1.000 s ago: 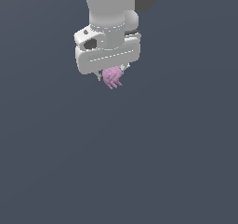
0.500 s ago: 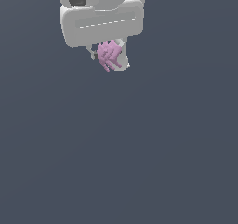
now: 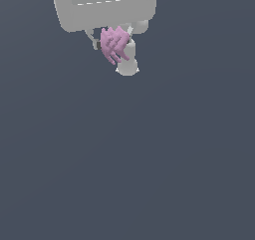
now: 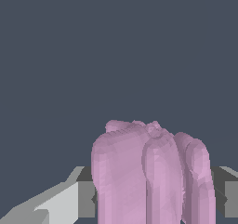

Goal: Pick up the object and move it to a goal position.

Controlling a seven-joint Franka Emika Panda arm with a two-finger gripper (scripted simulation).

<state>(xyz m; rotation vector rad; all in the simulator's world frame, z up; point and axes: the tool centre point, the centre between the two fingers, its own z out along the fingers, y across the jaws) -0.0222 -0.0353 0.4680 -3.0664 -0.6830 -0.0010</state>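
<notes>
The object (image 3: 114, 44) is a small pink-lilac lump with short finger-like prongs, hanging under the white hand at the top of the exterior view. My gripper (image 3: 113, 52) is shut on it; one white finger (image 3: 128, 60) shows beside it on the exterior view's left, the other is mostly hidden behind the lump. In the wrist view the object (image 4: 148, 176) fills the space between the two grey fingertips (image 4: 69, 200), high above the dark floor.
Only a plain dark grey-blue floor (image 3: 149, 164) spreads under the arm. No goal marker or other object shows in either view.
The hand has risen and come closer to the exterior camera, carrying the object with it; most of the hand's body now runs off the top edge.
</notes>
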